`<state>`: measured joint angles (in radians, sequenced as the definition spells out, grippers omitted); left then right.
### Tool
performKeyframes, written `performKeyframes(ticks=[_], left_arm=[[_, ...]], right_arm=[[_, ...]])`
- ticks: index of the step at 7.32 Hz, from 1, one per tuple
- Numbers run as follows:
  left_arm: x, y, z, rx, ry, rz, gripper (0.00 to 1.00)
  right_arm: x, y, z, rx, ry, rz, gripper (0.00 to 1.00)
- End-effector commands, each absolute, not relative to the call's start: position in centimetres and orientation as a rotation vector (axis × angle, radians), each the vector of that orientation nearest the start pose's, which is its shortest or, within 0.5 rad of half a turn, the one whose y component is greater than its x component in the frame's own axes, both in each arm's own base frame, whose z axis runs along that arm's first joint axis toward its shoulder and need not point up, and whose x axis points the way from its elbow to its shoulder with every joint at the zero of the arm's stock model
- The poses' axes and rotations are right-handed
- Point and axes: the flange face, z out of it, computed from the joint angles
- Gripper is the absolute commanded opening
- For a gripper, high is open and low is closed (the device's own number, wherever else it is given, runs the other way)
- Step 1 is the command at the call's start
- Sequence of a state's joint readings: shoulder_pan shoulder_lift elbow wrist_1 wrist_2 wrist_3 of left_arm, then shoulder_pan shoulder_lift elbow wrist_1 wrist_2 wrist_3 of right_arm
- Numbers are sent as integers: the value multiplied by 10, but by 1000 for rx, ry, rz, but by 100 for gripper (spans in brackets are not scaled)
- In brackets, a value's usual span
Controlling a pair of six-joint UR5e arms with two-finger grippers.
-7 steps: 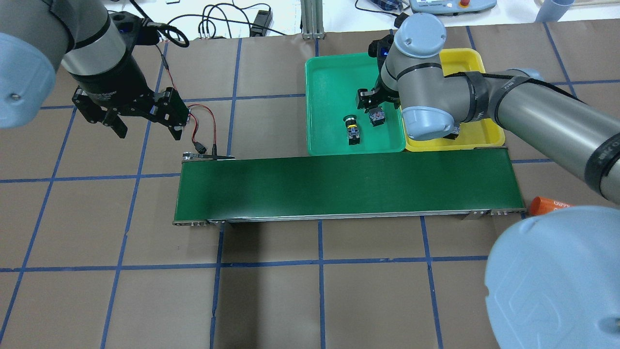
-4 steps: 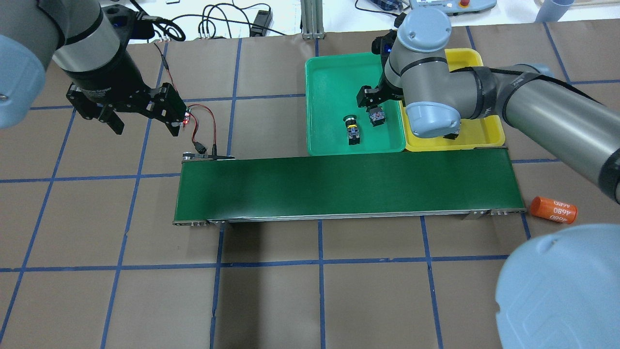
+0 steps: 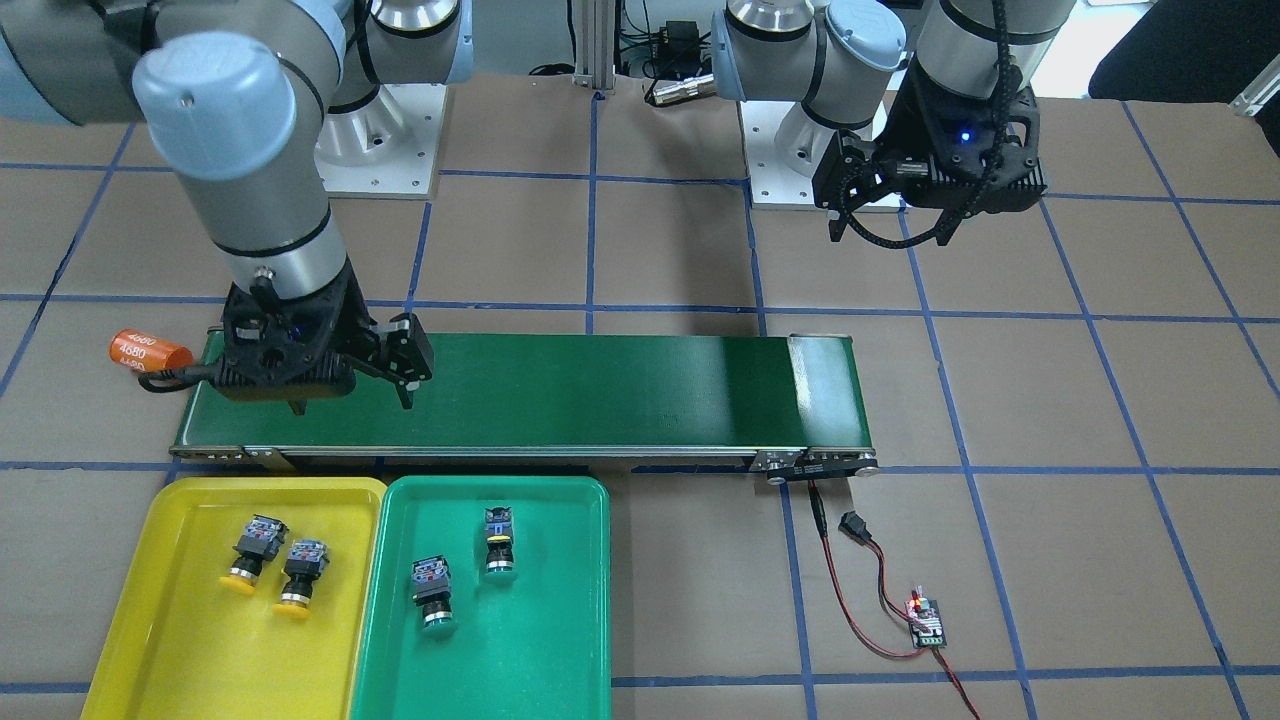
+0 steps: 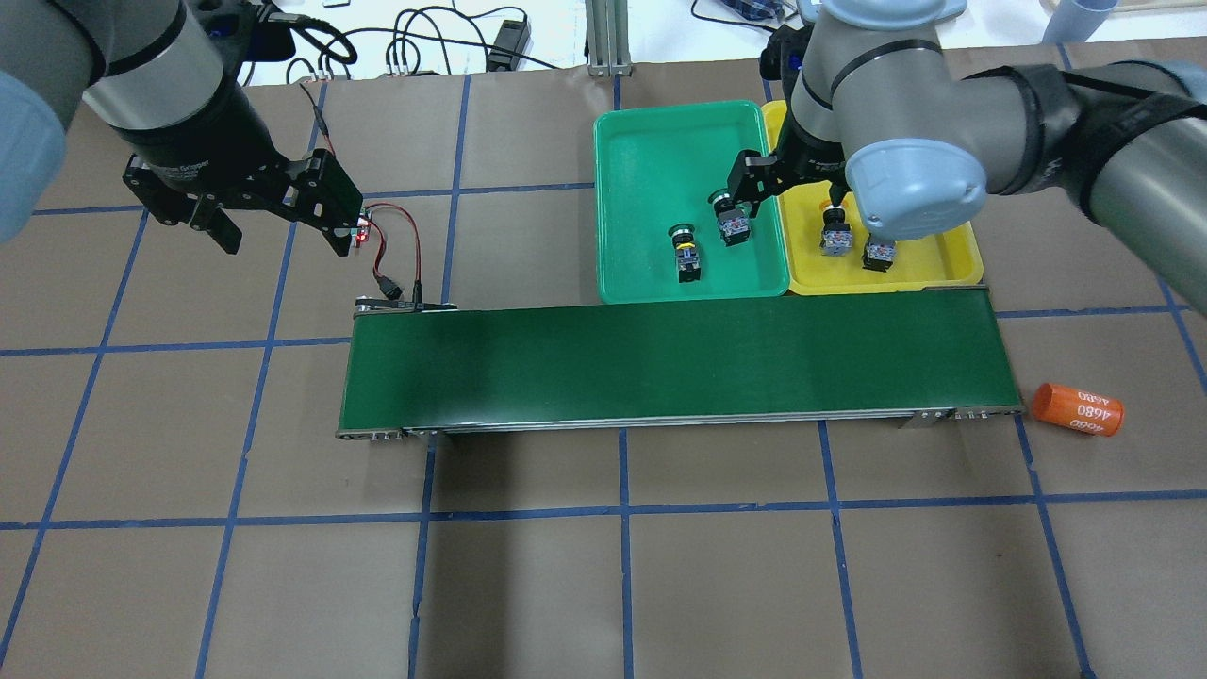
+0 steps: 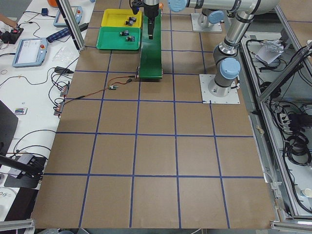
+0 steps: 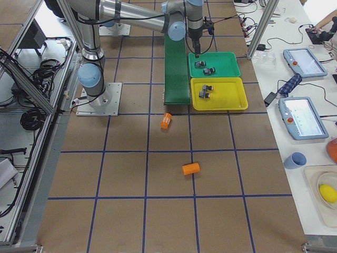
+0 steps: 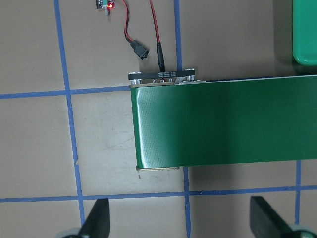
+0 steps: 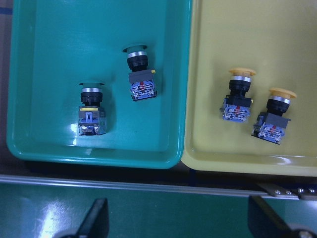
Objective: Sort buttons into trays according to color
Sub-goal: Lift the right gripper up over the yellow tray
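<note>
Yellow buttons (image 8: 237, 99) now show in the yellow tray (image 8: 297, 59), green buttons (image 8: 140, 74) in the teal tray (image 8: 49, 59): the right gripper (image 3: 352, 402) has risen clear of them, spread wide and empty. Left gripper (image 4: 286, 247) likewise spread.

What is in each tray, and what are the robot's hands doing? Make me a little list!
yellow tray: two yellow buttons, lying on their sides
green tray: two green buttons, lying on their sides
right hand: open, empty, above the belt by the trays
left hand: open, empty, above the table off the belt's end
sorting: looks done
</note>
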<state>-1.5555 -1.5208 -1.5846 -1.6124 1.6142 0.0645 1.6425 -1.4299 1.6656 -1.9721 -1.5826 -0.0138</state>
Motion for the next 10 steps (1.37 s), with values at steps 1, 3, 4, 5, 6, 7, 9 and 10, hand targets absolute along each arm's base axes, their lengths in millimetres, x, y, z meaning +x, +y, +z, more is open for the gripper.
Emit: performKeyframes(ticks=[1, 3, 4, 5, 6, 7, 9, 10], left_arm=[[-121, -469, 498, 76, 3092, 17, 100], [-121, -469, 498, 76, 3092, 17, 100], [-121, -469, 498, 76, 3090, 17, 100], [-121, -469, 498, 76, 3090, 17, 100], [-121, -469, 498, 79, 3090, 17, 100], [-121, -470, 497, 76, 3090, 22, 100], [-121, -470, 497, 76, 3090, 22, 100], [-120, -470, 497, 76, 3090, 20, 100]], right_arm=[[169, -497, 464, -132, 3139, -284, 100], [168, -494, 451, -131, 3141, -231, 100], [169, -491, 452, -135, 3144, -231, 100], [168, -486, 468, -135, 3143, -257, 100], [167, -479, 480, -114, 3145, -221, 100], [168, -477, 495, -110, 3153, -133, 100], [171, -478, 490, -118, 3152, -74, 100], [171, -478, 489, -115, 3155, -81, 100]])
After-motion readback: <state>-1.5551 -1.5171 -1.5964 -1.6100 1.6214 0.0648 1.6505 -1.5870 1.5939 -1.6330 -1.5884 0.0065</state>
